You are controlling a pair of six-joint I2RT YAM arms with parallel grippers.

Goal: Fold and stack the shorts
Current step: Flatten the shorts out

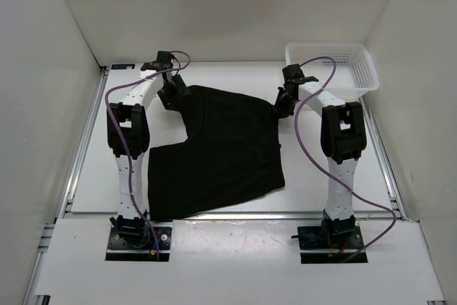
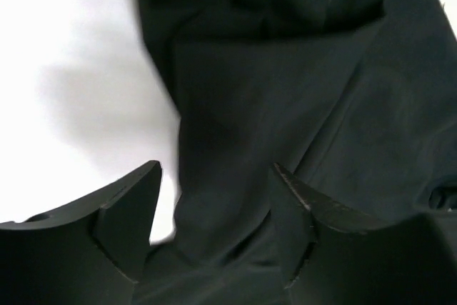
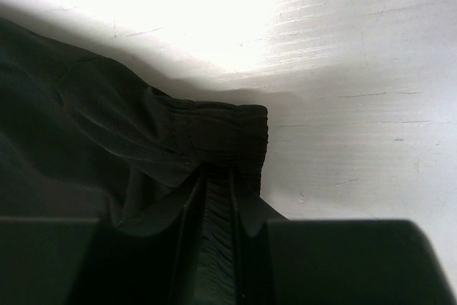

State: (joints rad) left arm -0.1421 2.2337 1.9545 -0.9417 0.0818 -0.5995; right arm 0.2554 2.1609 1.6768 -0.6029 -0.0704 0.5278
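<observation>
The shorts [image 1: 214, 151] lie spread mid-frame on the table [image 1: 314, 173]: soft, light, floppy. Upper right, the right pincer [image 3: 214, 198] pinches the waistband [image 3: 214, 123] corner. Upper left, the left pincer [image 2: 214, 176] gapes, released, astride the edge. Corners look the best hold.

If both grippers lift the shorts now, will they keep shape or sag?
Likely floppy: the shorts lie creased and bunch where the right gripper pinches the waistband. Expect the middle to sag between grips. Probably light: a narrow pinch gathers it easily.

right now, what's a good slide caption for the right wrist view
right gripper pinched shut on the elastic waistband corner of the black shorts, white table behind
</observation>
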